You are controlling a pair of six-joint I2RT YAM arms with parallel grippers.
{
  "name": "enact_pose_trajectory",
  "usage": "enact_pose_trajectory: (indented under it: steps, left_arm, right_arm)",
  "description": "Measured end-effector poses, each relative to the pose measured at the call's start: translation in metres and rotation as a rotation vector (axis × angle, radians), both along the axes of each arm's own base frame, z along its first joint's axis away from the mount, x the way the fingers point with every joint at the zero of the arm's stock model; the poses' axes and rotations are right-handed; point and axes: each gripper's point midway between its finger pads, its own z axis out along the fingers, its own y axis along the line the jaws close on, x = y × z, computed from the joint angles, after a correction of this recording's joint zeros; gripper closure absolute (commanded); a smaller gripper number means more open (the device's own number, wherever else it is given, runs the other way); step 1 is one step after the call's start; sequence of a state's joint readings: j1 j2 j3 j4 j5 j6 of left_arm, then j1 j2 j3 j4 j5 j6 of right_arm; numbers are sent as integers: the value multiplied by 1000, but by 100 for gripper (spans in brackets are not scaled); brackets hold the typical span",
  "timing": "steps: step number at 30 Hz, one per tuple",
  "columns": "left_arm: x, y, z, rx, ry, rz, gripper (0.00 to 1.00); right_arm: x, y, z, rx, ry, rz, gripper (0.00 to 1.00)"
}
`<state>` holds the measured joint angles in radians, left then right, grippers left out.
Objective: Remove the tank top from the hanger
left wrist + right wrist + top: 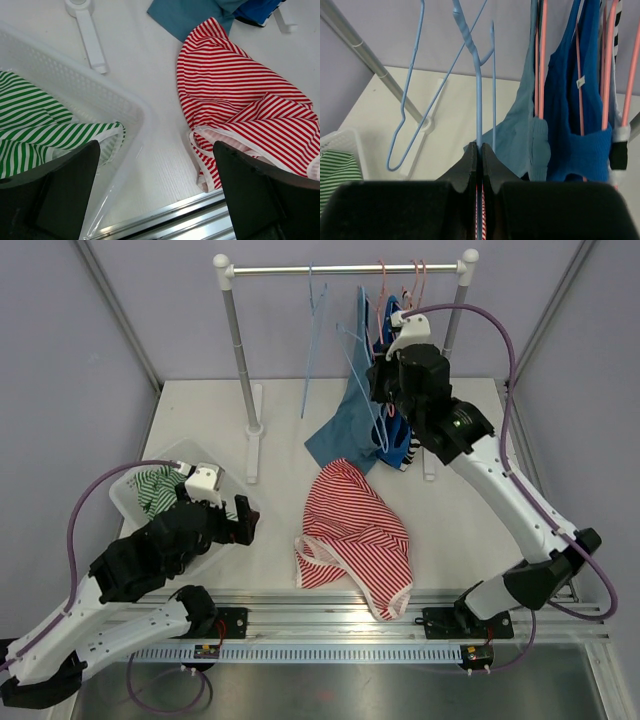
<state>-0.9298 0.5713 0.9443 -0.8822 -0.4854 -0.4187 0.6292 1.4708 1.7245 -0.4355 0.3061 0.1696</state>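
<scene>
My right gripper (383, 390) is raised by the clothes rail and shut on the wire of a light blue hanger (478, 100); its fingertips (480, 150) pinch the wire. The hanger looks bare. A red-and-white striped tank top (350, 525) lies crumpled on the table below, off any hanger; it also shows in the left wrist view (235, 90). My left gripper (245, 520) is open and empty, well above the table (156, 150) between the basket and the striped top.
A white basket (130, 490) at the left holds a green striped top (35, 130). A teal garment (345, 430) drapes from the rack to the table. A blue tank top (575, 145) hangs on pink hangers (541, 60). Another empty blue hanger (405, 125) hangs on the rail (340, 270).
</scene>
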Motion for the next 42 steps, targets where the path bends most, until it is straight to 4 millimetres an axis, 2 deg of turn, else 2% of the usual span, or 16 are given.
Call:
enact_pose_trajectory:
  steps: [6, 12, 20, 23, 26, 31, 32, 33, 35, 36, 40, 42]
  left_arm:
    - [3, 2, -10, 36, 11, 19, 1]
    - [7, -3, -17, 73, 34, 14, 1]
    - [8, -5, -17, 79, 28, 3, 1]
    - [8, -5, -17, 80, 28, 3, 1]
    - [8, -5, -18, 86, 30, 1, 1]
    - [9, -7, -23, 101, 42, -3, 1]
    - [9, -8, -24, 104, 45, -4, 1]
    - [9, -8, -24, 105, 47, -5, 1]
    - [9, -9, -26, 109, 52, -5, 1]
    - [9, -10, -27, 111, 57, -9, 1]
    - [10, -17, -29, 104, 87, -11, 1]
    - [12, -24, -27, 84, 100, -16, 1]
  right_arm:
    - [37, 15, 9, -55, -37, -33, 100]
    - [52, 25, 21, -59, -68, -34, 100]
    - [80, 43, 49, -43, -144, -34, 100]
    - [90, 50, 41, -52, -138, -34, 100]
    - [98, 56, 23, -70, -107, -32, 100]
    - [101, 61, -2, -77, -59, -26, 100]
    - [101, 62, -7, -78, -49, -24, 96]
    - [102, 64, -11, -74, -42, -18, 81]
    - [100, 67, -14, -63, -34, -4, 70]
    - [99, 67, -14, -61, -30, 1, 59]
    - [89, 65, -4, -39, -37, 20, 46]
    - [79, 58, 8, -26, -53, 22, 35]
